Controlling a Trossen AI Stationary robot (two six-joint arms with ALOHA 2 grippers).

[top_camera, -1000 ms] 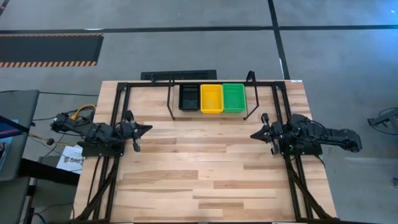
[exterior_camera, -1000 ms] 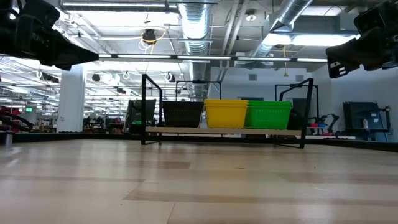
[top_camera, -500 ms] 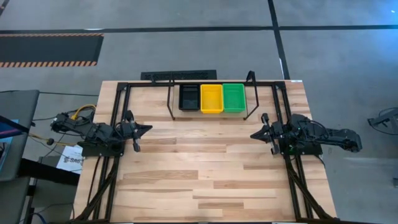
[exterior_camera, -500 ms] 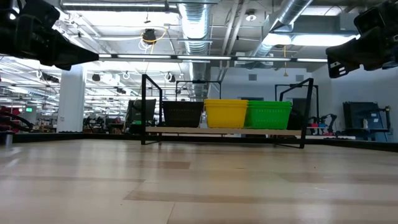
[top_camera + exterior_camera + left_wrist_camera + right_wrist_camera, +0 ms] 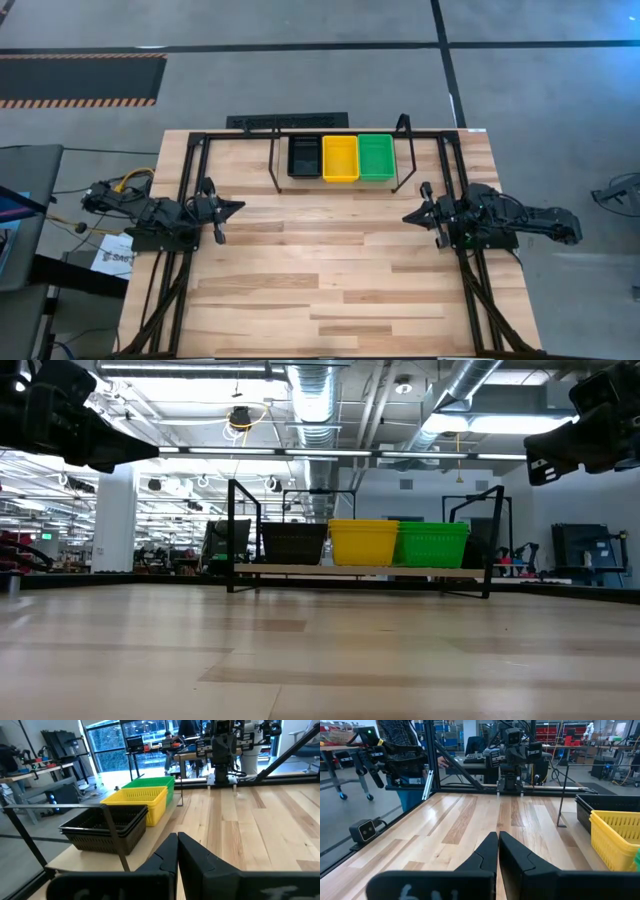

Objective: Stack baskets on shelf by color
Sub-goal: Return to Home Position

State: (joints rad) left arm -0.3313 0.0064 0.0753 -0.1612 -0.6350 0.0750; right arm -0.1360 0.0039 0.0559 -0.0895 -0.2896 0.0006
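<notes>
Reading the high view first: the shelf (image 5: 282,165) is standing at the far middle of the bench (image 5: 330,280), carrying the black baskets (image 5: 304,157), the yellow baskets (image 5: 340,158) and the green baskets (image 5: 376,157) side by side, touching. No basket is lying loose on the bench, so the sorting is judged complete. The left arm (image 5: 160,213) and right arm (image 5: 495,222) are resting at opposite bench edges, well apart from the shelf. By that placement, parking the arms looks done or nearly so. From above only the top basket of each colour is showing, so stack depth cannot be read here.

The low view is showing what the high view hides: the side walls of the three piles sitting on the shelf plank, at closely matching heights. Both arms are hanging at the upper corners.

The left wrist view is adding layered rims on the black pile (image 5: 107,827), confirming nesting, though an exact count cannot be told. The left jaws are pressed together, gripping nothing.

The right wrist view is catching the black and yellow piles and a sliver of the green one at its edge, plus a person (image 5: 402,750) standing beside the bench. The right jaws are likewise together and empty.
</notes>
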